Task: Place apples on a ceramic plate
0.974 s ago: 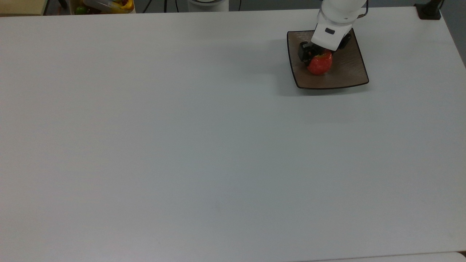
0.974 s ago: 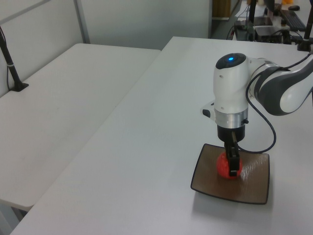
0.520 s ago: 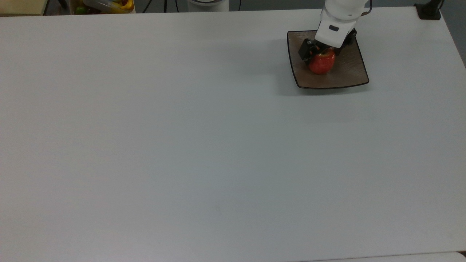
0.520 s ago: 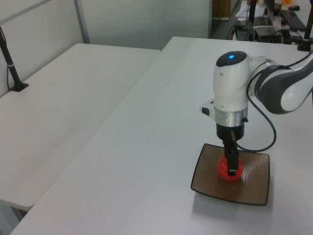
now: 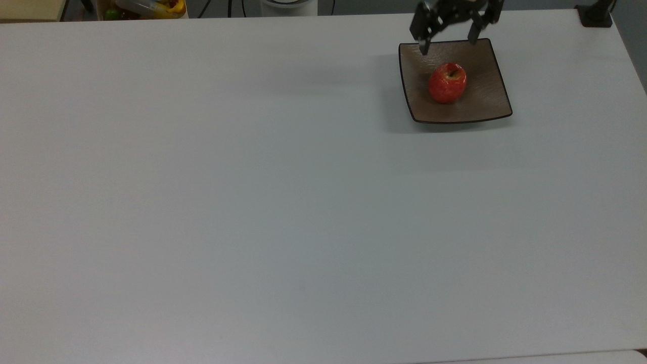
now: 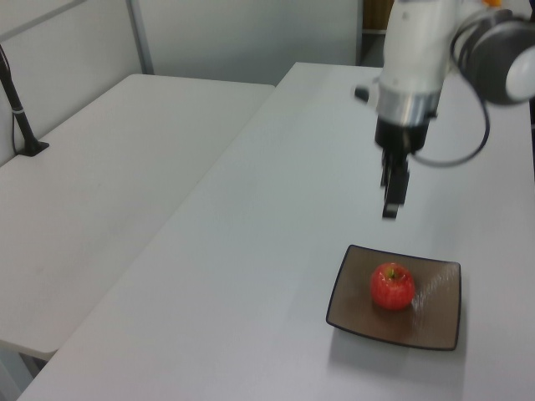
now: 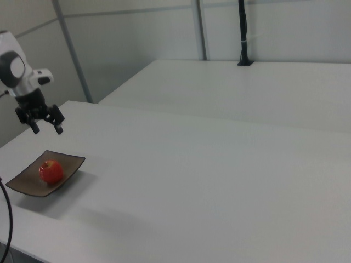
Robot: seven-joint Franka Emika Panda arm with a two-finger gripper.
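Fingers [image 5: 423, 45] of the gripper [image 5: 448, 41] hang spread wide, holding nothing, above the plate [image 5: 484, 99]. One round, speckled red apple [image 5: 447, 83] sits on that single square, glossy brown plate atop a smooth white table [image 5: 252, 202].

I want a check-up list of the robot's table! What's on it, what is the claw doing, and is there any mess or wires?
Surface: white table, bare apart from the plate.
Job's things: red apple rests stem-up on the square brown plate, near its middle.
Clutter: a container of colourful items beyond the table's far edge in the top view.
Gripper: gripper raised above the plate's far edge, jaws open, holding nothing.
Cables: a black cable loops from the arm in the left view; dark cables behind the table.
Surroundings: a second white table alongside, with a black post on it; plain wall panels.
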